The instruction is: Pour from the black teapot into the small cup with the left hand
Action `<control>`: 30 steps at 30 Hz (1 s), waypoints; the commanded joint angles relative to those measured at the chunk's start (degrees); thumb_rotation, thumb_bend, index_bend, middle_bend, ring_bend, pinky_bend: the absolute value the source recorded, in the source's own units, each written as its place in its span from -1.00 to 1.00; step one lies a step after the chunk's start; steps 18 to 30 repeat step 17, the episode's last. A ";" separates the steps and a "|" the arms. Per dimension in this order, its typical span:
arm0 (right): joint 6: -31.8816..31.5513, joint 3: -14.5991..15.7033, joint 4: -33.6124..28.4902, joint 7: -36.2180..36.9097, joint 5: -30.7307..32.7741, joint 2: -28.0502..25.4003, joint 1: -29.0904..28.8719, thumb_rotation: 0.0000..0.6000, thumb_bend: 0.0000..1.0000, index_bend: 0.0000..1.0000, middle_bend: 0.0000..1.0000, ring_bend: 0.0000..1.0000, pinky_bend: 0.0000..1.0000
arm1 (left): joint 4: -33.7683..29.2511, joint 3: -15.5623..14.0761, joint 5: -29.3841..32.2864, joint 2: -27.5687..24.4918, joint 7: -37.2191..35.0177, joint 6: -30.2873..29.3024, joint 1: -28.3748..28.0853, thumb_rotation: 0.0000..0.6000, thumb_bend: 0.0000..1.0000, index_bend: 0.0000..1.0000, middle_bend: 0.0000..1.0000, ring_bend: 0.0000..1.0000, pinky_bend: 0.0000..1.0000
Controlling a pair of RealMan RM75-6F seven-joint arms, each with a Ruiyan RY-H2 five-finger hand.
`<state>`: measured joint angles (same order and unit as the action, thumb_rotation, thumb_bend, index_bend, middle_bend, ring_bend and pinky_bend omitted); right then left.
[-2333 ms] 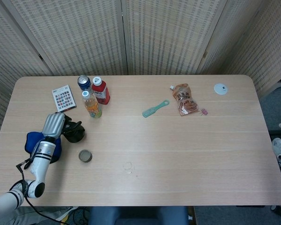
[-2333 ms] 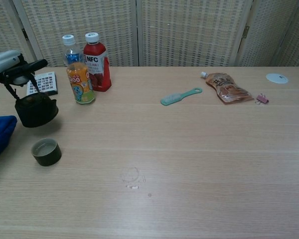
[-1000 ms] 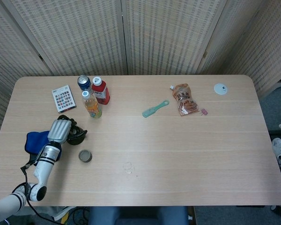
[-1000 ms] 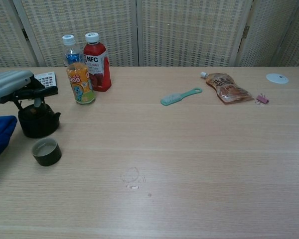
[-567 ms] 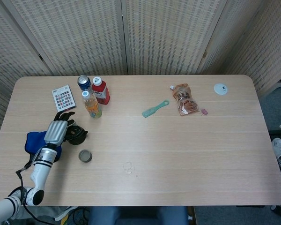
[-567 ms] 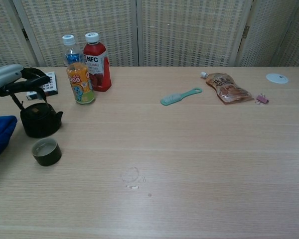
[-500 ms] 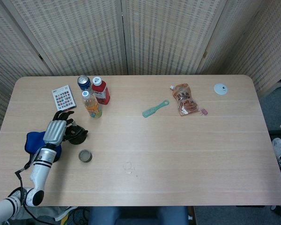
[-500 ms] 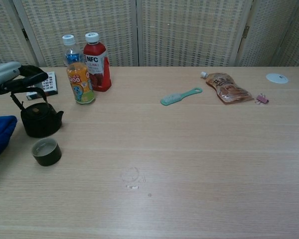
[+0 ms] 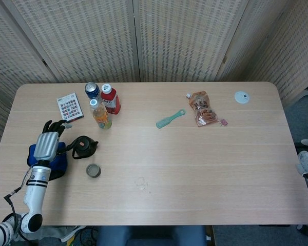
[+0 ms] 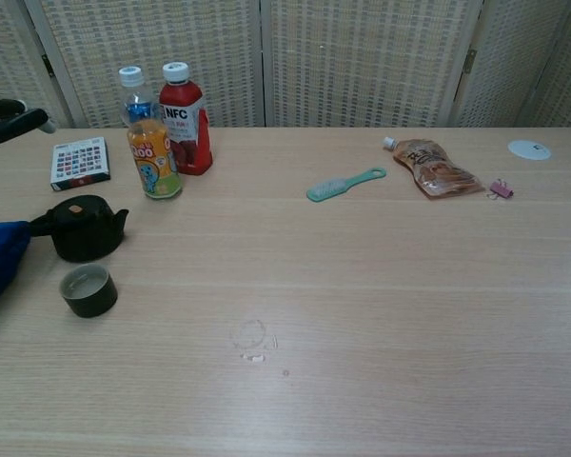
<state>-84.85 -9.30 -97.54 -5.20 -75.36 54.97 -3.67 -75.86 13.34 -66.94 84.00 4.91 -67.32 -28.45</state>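
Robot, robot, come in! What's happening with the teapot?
Left hand open, off the pot. Right hand unseen. Black teapot upright on table beside small dark cup. Nothing between them.

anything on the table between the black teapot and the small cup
No. In the chest view a bare strip of wooden table separates the black teapot from the small dark cup; the head view shows the same.

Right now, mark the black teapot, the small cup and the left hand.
black teapot [image 10: 84, 228]: chest view, on its round body.
small cup [image 10: 88, 290]: chest view, on its front wall.
left hand [image 9: 47, 140]: head view, on the back of the hand.
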 commanded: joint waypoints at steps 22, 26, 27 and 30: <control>2.08 4.30 4.19 6.72 -10.27 3.53 -1.75 1.00 -0.61 -0.36 -0.48 -0.60 -0.43 | -20.69 -7.18 -5.22 -9.62 9.84 -17.72 13.59 -0.50 -0.81 -0.46 -0.67 -0.67 -0.97; 2.08 4.30 4.19 6.72 -10.27 3.53 -1.75 1.00 -0.61 -0.36 -0.48 -0.60 -0.43 | -20.69 -7.18 -5.22 -9.62 9.84 -17.72 13.59 -0.50 -0.81 -0.46 -0.67 -0.67 -0.97; 2.08 4.30 4.19 6.72 -10.27 3.53 -1.75 1.00 -0.61 -0.36 -0.48 -0.60 -0.43 | -20.69 -7.18 -5.22 -9.62 9.84 -17.72 13.59 -0.50 -0.81 -0.46 -0.67 -0.67 -0.97; 2.08 4.30 4.19 6.72 -10.27 3.53 -1.75 1.00 -0.61 -0.36 -0.48 -0.60 -0.43 | -20.69 -7.18 -5.22 -9.62 9.84 -17.72 13.59 -0.50 -0.81 -0.46 -0.67 -0.67 -0.97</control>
